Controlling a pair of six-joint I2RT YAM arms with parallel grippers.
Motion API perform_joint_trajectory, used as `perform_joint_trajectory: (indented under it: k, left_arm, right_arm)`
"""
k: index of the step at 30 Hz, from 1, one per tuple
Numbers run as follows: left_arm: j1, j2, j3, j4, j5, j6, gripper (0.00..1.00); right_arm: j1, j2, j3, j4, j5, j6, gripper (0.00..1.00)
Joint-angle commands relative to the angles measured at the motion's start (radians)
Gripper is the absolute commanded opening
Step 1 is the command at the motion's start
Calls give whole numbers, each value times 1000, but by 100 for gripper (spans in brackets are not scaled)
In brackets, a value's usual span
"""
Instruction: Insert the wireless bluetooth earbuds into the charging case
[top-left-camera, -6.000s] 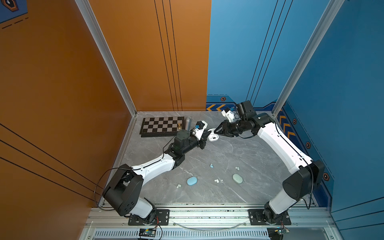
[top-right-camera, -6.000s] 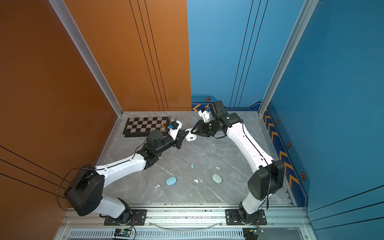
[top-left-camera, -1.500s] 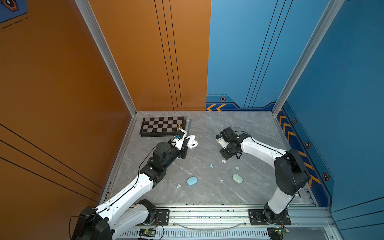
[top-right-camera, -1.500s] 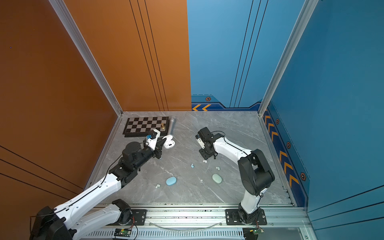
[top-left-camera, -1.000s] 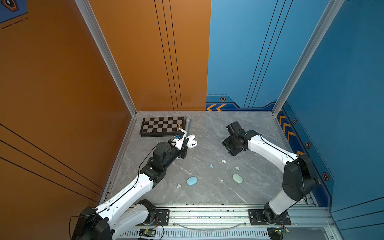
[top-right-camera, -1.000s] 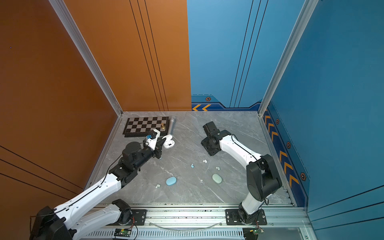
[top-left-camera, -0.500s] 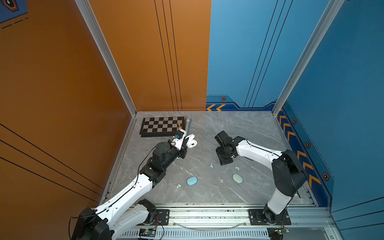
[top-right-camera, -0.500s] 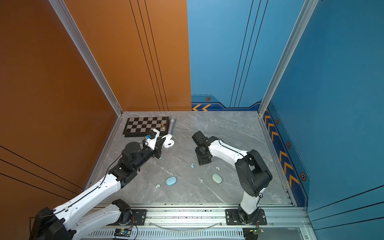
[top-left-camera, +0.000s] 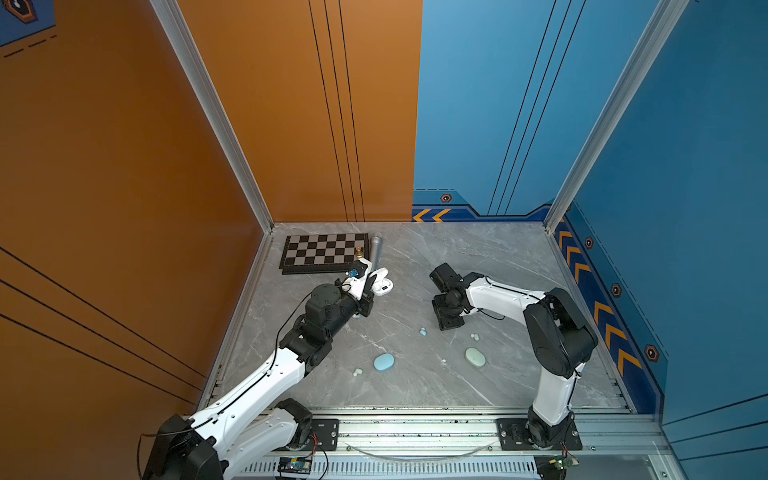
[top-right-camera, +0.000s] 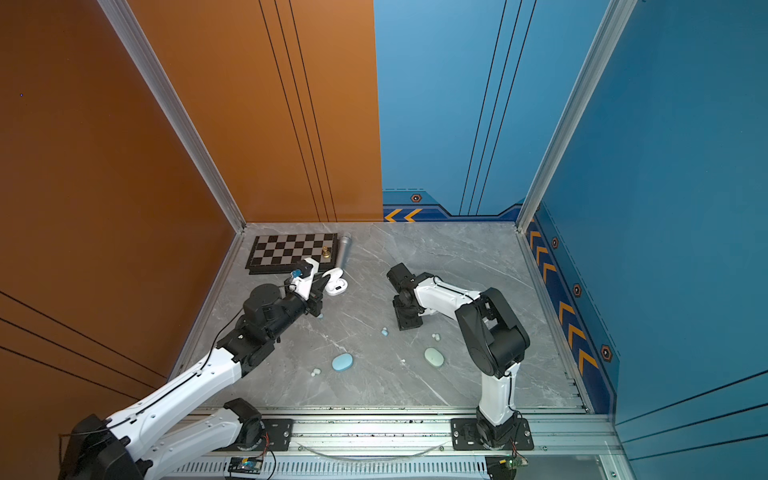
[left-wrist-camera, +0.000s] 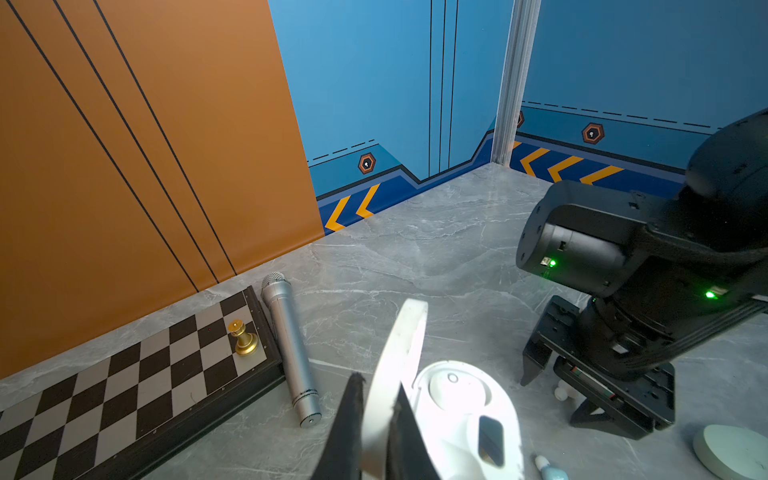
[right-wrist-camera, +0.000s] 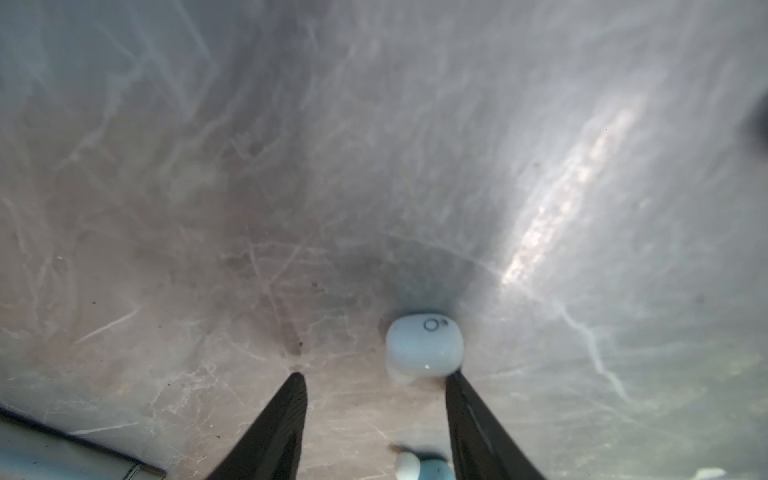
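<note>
Pinching the raised lid of the white case (left-wrist-camera: 457, 411), the left end effector (left-wrist-camera: 377, 386) has its fingers pressed onto that lid, and the case hangs open well above the desk (top-left-camera: 415, 395). One well seems filled by a white bud (left-wrist-camera: 453, 390); the other shows dark and empty. Right of the white case and nearer the rig's front lies a shut blue case (top-left-camera: 383, 362). Further right of the white case, a white bud (right-wrist-camera: 424, 347) rests on the desk at one tip of the right end effector (right-wrist-camera: 376, 380), whose fingers stand spread with nothing between the tips. Whether bud and tip touch I cannot tell. A second bud (right-wrist-camera: 419, 465) shows partly, closer to the wrist. Furthest right of the white case sits a green case (top-left-camera: 475, 357).

The white bud is probably very light, hard and slick, so a skewed pinch could shoot it away. Its broader flanks look like the best hold, taken squarely and gently. It is pale, glossy and bean-shaped, with a small ring mark near one end and a whitish tip beneath.
</note>
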Motion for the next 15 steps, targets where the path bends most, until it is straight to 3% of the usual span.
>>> perform_joint_trajectory:
  k: [1,10,15]
  left_arm:
    - [-4,-8,27,11,-29,12,0]
    - [3,8,32,11,-25,12,0]
    - [2,22,40,14,-20,12,0]
  right_arm:
    - [-22,12,-5,-13,19,-24,56]
    - [-58,0,-6,-48,51,-84,56]
    - [-87,11,21,-86,86,-175,53]
